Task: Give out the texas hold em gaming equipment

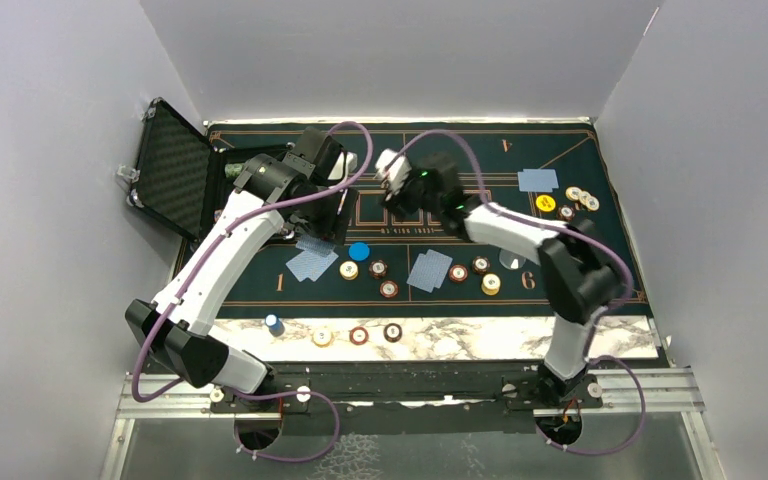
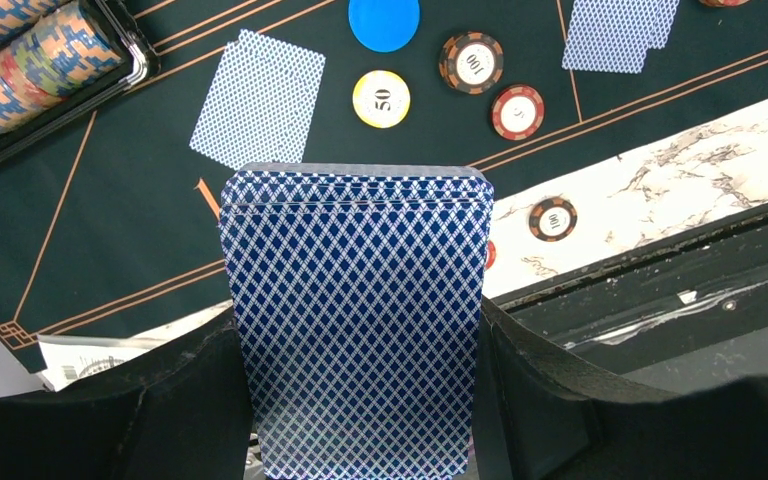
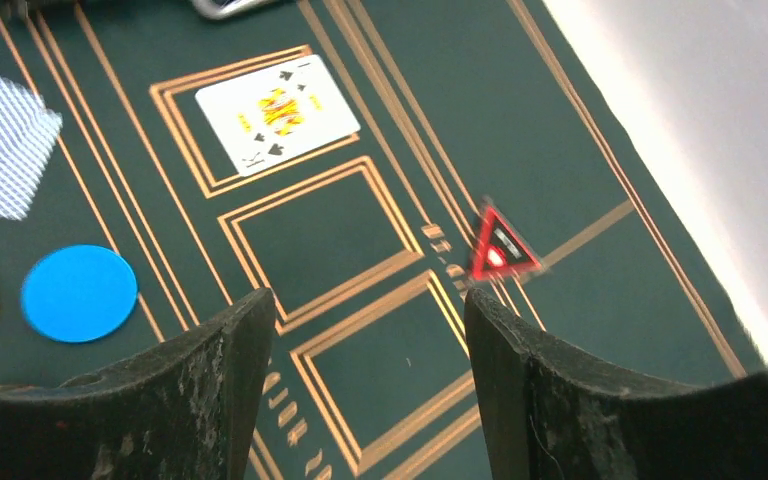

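My left gripper is shut on a deck of blue-backed playing cards, held upright; from above it hangs over the left of the mat. My right gripper is open with nothing between its fingers, over the orange boxes at mid-mat. A face-up card lies in one box, and a small red triangular marker sits just past the right finger. Dealt cards, a blue disc and chips lie on the mat.
The open black case with stacked chips stands at the mat's left edge. More chips and a small blue piece rest on the marble strip. White walls enclose the table.
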Motion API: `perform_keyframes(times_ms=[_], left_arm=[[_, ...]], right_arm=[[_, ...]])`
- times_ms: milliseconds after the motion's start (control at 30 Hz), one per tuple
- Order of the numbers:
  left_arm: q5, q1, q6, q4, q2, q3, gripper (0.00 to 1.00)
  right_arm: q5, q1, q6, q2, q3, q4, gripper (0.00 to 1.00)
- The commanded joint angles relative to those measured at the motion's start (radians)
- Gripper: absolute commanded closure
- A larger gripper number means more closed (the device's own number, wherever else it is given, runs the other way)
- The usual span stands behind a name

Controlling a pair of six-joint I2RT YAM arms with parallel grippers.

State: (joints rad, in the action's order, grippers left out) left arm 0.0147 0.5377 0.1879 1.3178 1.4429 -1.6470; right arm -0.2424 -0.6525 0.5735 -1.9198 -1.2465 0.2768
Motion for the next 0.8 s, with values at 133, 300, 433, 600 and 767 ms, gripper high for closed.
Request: perform_keyframes(times_ms=[133,300,433,600,767], left_arm=[[-0.018,0.031,-0.064,-0.078,0.025,0.027,1.00],[0.022,0.158,-0.081,-0.137,0.061,0.042,1.00],[0.025,0.234,-0.150,-0.210,0.073,0.059,1.00],[-0.042,0.260,-0.230,-0.302,0.043,0.100,1.00],[-0.058,0.268,-0.268,-0.310,0.043,0.109,1.00]], right_arm=[[-0.099,0.112,-0.782,0.264,-0.047,-0.501,0.21],[-0.506,0.244,-0.929,0.252,-0.102,-0.675,0.16],[-0.773,0.357,-0.991,0.261,-0.034,-0.636,0.16],[-0.932,0.405,-1.033,0.277,0.051,-0.550,0.06],[-1.049,0.360,-1.227,0.296,0.135,-0.299,0.07]])
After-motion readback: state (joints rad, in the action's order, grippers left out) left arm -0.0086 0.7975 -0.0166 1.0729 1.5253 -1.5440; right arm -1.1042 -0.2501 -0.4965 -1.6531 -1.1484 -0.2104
